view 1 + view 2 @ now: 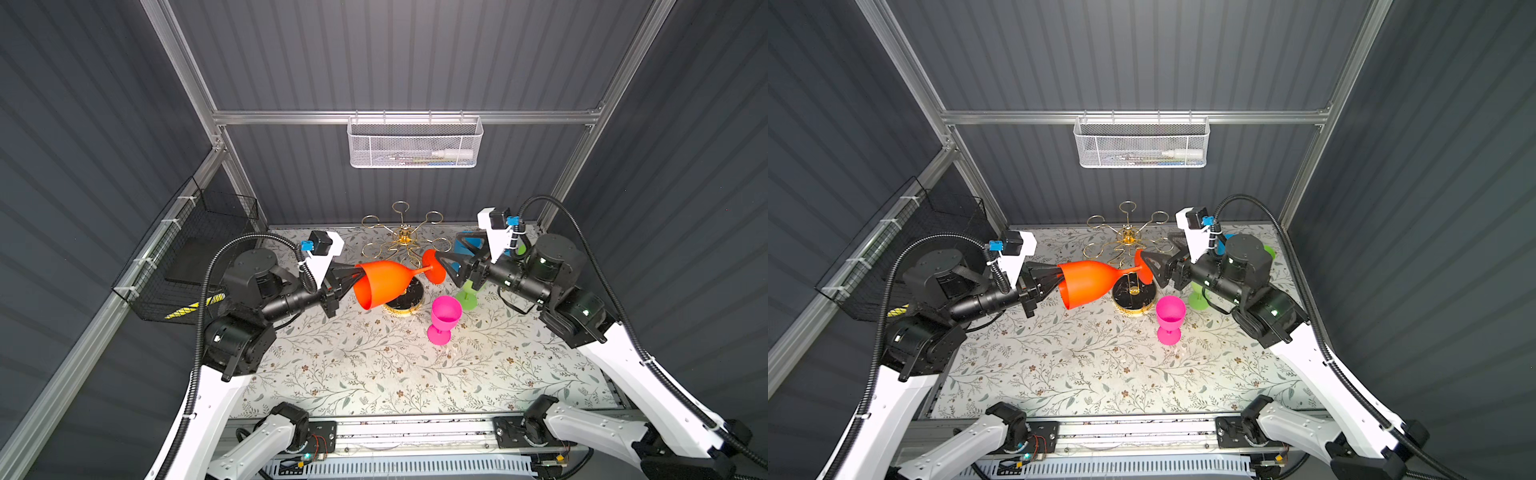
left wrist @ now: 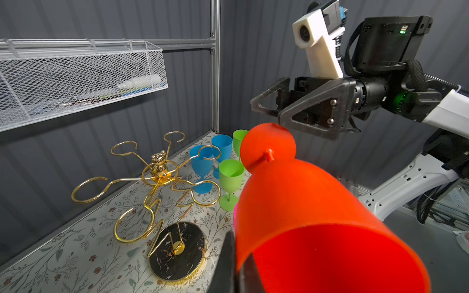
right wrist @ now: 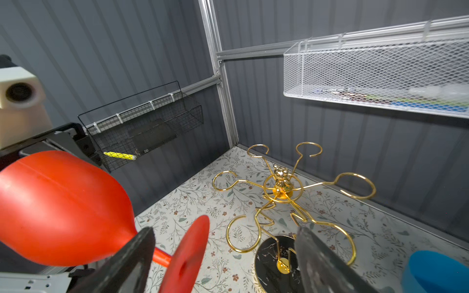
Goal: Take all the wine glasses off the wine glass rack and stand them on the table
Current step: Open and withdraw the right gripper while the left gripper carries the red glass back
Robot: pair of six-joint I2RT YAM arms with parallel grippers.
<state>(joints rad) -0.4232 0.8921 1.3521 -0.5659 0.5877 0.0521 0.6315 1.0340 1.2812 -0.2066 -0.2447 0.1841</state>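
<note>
Wine glass (image 1: 384, 284), orange, plastic by look: I judge light, stiff, smooth, not fragile. Lies sideways in air, clear of wine glass rack (image 1: 401, 239), over its base. Left gripper (image 1: 357, 275) pinches bowl rim wall; thin hold, glass may swivel. Right gripper (image 1: 444, 268) jaws wide, either side of foot. Stem is safer place for hold.

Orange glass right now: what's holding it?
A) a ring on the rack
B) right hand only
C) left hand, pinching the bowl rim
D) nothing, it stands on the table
C: the left hand is shut on the bowl rim of the orange glass, which lies sideways in the air. The right hand is open around its foot, and the rack rings are bare.
</note>
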